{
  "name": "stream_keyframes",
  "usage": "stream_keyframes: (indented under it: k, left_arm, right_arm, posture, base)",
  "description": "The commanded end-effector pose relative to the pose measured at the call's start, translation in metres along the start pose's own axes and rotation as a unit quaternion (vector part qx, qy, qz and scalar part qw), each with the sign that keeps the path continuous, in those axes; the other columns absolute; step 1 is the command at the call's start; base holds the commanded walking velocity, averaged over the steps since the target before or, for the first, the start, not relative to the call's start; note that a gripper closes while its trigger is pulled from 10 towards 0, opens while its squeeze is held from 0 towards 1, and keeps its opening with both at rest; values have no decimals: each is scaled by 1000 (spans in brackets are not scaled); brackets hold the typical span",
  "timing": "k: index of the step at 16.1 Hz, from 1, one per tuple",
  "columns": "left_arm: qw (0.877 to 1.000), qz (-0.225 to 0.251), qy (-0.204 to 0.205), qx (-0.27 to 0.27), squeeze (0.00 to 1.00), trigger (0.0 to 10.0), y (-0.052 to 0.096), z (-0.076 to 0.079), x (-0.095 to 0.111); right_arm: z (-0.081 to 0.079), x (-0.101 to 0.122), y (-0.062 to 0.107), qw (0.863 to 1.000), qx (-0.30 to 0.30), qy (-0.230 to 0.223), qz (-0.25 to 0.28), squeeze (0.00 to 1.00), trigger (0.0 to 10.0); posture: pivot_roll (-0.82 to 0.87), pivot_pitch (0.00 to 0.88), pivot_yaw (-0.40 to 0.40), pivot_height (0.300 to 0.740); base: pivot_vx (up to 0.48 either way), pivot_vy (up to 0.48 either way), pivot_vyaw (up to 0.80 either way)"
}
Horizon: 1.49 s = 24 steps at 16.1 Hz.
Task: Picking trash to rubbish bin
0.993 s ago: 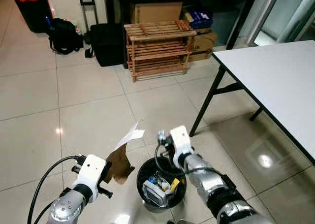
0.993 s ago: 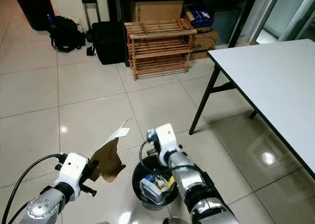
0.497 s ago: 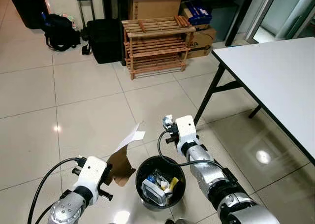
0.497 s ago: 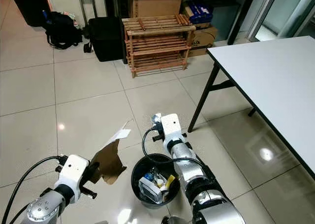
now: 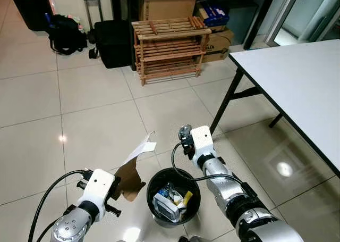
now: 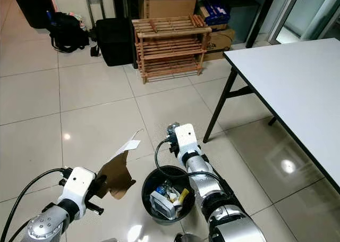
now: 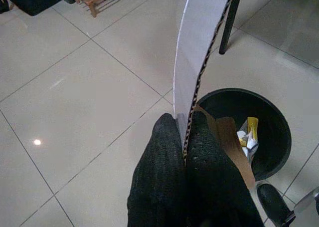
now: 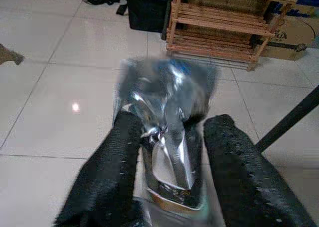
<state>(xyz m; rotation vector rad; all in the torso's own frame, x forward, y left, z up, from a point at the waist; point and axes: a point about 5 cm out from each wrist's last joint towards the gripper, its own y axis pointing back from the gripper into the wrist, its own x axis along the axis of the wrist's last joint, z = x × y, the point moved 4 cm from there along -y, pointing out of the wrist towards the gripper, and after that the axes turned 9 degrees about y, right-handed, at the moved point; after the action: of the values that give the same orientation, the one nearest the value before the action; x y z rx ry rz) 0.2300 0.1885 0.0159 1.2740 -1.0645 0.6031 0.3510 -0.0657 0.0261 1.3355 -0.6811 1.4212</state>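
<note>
A black round rubbish bin (image 5: pixel 153 182) stands on the floor between my arms, holding several pieces of trash. My left gripper (image 7: pixel 183 121) is shut on a brown cardboard sheet (image 5: pixel 130 174) with a white strip, held upright just left of the bin. My right gripper (image 5: pixel 185 137) is past the bin's far rim, above the floor. Its fingers (image 8: pixel 119 152) are shut on a crumpled silver foil wrapper (image 8: pixel 165 100), which sticks out beyond the fingertips.
A white table (image 5: pixel 297 82) with a black leg (image 5: pixel 226 101) fills the right side. At the back stand a wooden shoe rack (image 5: pixel 170 50), a black suitcase (image 5: pixel 112 42), a backpack (image 5: pixel 64 33) and cardboard boxes (image 5: pixel 218 42). Tiled floor lies open to the left.
My right gripper has moved forward with the foil wrapper, from above the bin's rim to beyond it. The left arm and its cardboard have stayed put; the camera shifted slightly.
</note>
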Motion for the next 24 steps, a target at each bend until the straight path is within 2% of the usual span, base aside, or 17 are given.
stream_keyframes:
  k: [1, 12, 14, 16, 17, 18, 19, 20, 22, 23, 24]
  left_arm:
    - [1000, -2, -3, -6, 0, 10000, 2, 2, 1]
    - [1000, -5, -3, -6, 0, 10000, 2, 2, -1]
    - [1000, -3, 0, 4, 0, 10000, 1, -1, -1]
    - [1000, -1, 19, 18, 0, 10000, -8, -3, 0]
    - [1000, -5, 29, 11, 0, 10000, -17, 0, 0]
    - [1000, -7, 30, 3, 0, 10000, -22, 3, -1]
    - [998, -28, -14, -53, 0, 10000, -48, 24, -5]
    - [997, -31, -26, -66, 0, 10000, -54, 28, -4]
    - [990, -20, -62, -124, 0, 10000, -75, 47, 12]
    - [982, -7, -85, -169, 0, 10000, -87, 63, 25]
    - [976, -4, -104, -190, 0, 10000, -92, 70, 30]
  right_arm:
    - [6, 3, -1, 1000, -8, 5, 6, 1000, 10000]
    - [12, -17, 9, 1000, -18, 13, -15, 1000, 10000]
    - [20, -22, 14, 999, -31, 9, -15, 1000, 10000]
    - [30, -27, 21, 999, -47, 1, -15, 1000, 10000]
    - [35, -32, 27, 998, -54, -5, -19, 651, 10000]
    - [37, -34, 31, 998, -57, -11, -21, 161, 10000]
    - [49, -42, 47, 997, -72, -15, -24, 0, 10000]
    - [51, -43, 52, 997, -76, -16, -22, 0, 10000]
    - [60, -45, 70, 996, -91, -6, -22, 0, 10000]
    - [67, -45, 83, 994, -106, -4, -25, 0, 10000]
    - [70, -44, 90, 993, -116, -4, -26, 0, 10000]
  posture:
    - [82, 107, -72, 740]
    - [76, 106, -66, 740]
    - [70, 105, -67, 740]
    - [65, 104, -69, 740]
    - [56, 104, -67, 740]
    - [44, 103, -65, 740]
    - [20, 100, -56, 740]
    - [5, 97, -51, 740]
    - [-28, 94, -31, 740]
    - [-53, 95, -15, 740]
    - [-65, 97, -9, 740]
  base:
    - [0, 0, 0]
    - [0, 0, 0]
    - [0, 0, 0]
    - [0, 0, 0]
    - [0, 0, 0]
    - [0, 0, 0]
    - [0, 0, 0]
    - [0, 0, 0]
    - [0, 0, 0]
    - [0, 0, 0]
    - [0, 0, 0]
